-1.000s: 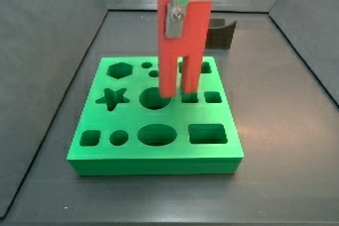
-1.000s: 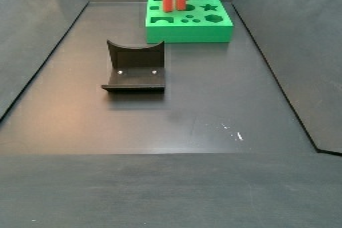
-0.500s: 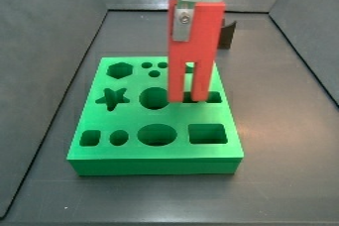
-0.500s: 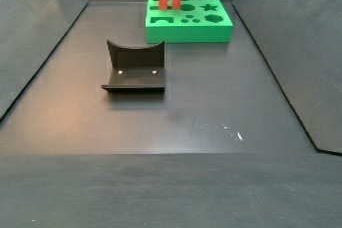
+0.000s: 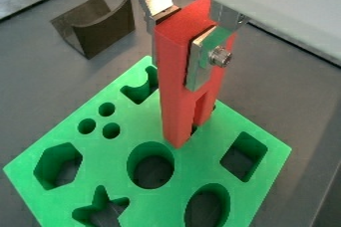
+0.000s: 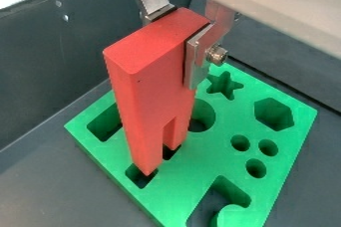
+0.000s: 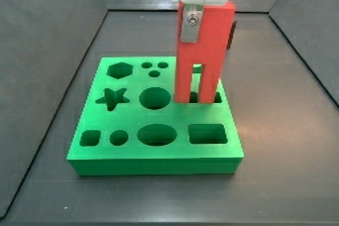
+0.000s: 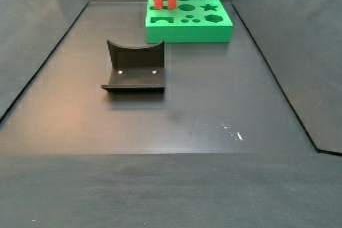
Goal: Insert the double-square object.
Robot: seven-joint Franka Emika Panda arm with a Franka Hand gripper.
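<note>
We have the double-square object [image 7: 207,47] pinched upright between the gripper's [image 5: 186,34] closed fingers [image 5: 209,52], its two legs still above the paired square holes of the green shape board [image 7: 93,153] on the desk. If the legs catch a hole edge, pushing down could jam or tilt the bar.
</note>
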